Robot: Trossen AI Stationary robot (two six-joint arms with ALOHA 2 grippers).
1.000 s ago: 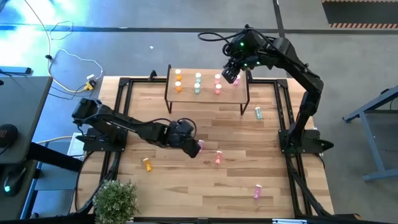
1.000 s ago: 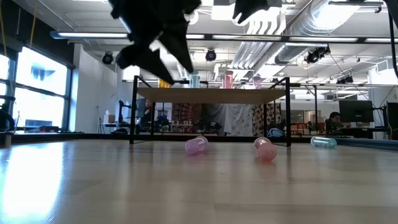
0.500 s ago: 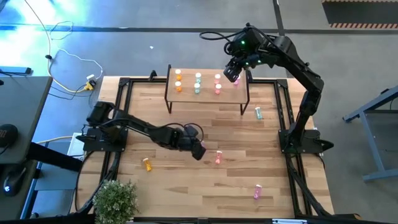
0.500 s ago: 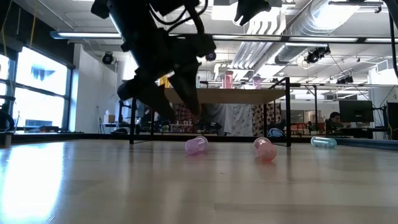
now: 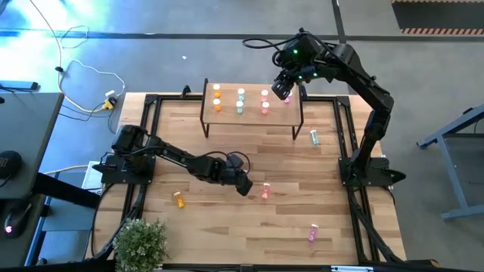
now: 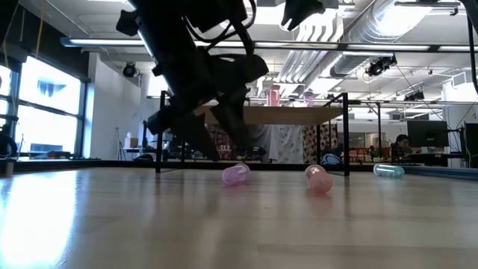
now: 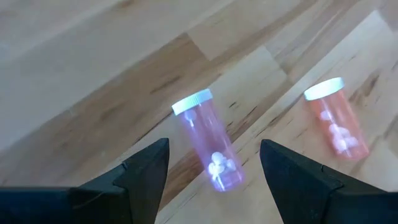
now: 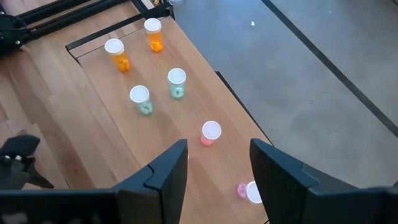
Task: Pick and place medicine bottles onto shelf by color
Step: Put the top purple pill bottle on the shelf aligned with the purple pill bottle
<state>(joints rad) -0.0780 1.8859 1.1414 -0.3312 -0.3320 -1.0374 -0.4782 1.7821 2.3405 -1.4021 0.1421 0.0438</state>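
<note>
Now L gripper (image 7: 211, 168) has dropped low over table w/ fingers apart astride lying purple bottle (image 7: 211, 146), not yet clamped, so grasp is imminent; R gripper (image 5: 281, 91) hovers open over shelf (image 5: 253, 113).

We see the table (image 5: 249, 219) evenly lit from above, its shadows soft. A blue-white glare washes the floor at one upper corner. In the low view bright windows (image 6: 45, 112) and ceiling lamps turn the arm (image 6: 194, 75) into a blurred silhouette.
</note>
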